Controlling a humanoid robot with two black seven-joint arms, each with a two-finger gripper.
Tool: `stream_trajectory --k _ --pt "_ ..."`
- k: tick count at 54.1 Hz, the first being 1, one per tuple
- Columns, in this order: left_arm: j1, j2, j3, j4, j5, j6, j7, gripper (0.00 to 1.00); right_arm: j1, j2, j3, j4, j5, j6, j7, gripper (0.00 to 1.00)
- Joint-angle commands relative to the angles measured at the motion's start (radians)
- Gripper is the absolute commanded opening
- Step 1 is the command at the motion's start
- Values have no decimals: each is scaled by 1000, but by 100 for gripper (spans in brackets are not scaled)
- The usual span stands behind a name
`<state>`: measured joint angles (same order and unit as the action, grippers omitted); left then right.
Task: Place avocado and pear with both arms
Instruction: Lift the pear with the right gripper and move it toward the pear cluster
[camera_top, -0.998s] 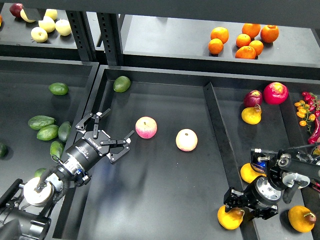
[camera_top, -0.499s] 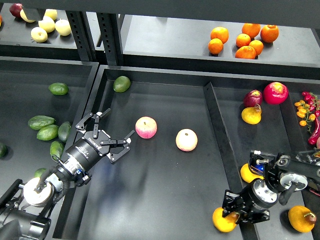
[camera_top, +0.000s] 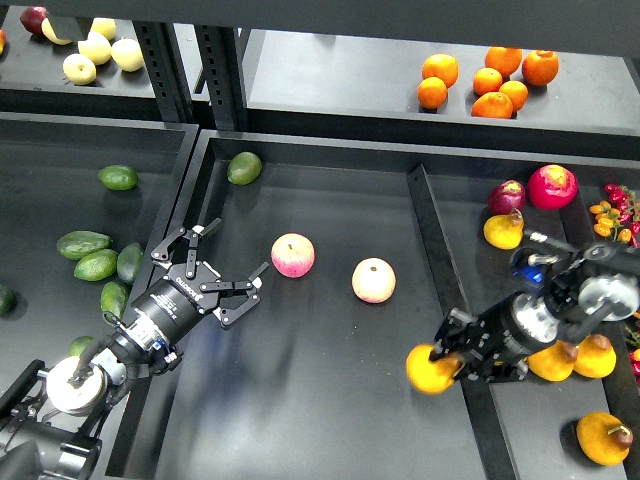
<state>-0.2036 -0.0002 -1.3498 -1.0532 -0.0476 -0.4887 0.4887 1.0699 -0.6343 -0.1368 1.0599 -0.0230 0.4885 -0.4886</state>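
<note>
Head view, only one given. Right gripper (camera_top: 445, 362) at about 4 o'clock, fingers closed around the pear (camera_top: 428, 369) — the orange-yellow fruit sits just left of the divider (camera_top: 440, 262) between the right bin and the centre tray (camera_top: 330, 400), apparently held clear of the floor; slight blur, so contact with the floor cannot be ruled out. Judged: the pear is being lifted from the centre tray, where two apples (camera_top: 292, 255) lie.

Left gripper (camera_top: 213, 265) at about 8 o'clock, fingers spread wide, holding nothing — it hangs over the centre tray's left part. One avocado (camera_top: 243, 167) lies at 11 o'clock in that tray's far corner, well apart from the gripper; more lie in the left bin (camera_top: 60, 330). Which is the task's, hard to tell
</note>
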Motion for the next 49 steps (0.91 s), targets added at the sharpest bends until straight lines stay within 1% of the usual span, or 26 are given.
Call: stream_trajectory --k 1,7,21,35,49 --pt "1 0 0 1 0 0 0 99 1 -68 -3 2 14 0 0 26" --pt "3 0 0 1 0 0 0 99 -10 -134 -9 2 14 0 0 26" --pt "4 0 1 2 0 0 0 99 -59 -248 -10 17 14 0 0 26" --pt "6 0 1 1 0 0 0 99 -143 -291 -6 18 6 0 0 27" --pt "7 0 1 1 0 0 0 99 -174 -289 -4 17 -2 0 0 28"
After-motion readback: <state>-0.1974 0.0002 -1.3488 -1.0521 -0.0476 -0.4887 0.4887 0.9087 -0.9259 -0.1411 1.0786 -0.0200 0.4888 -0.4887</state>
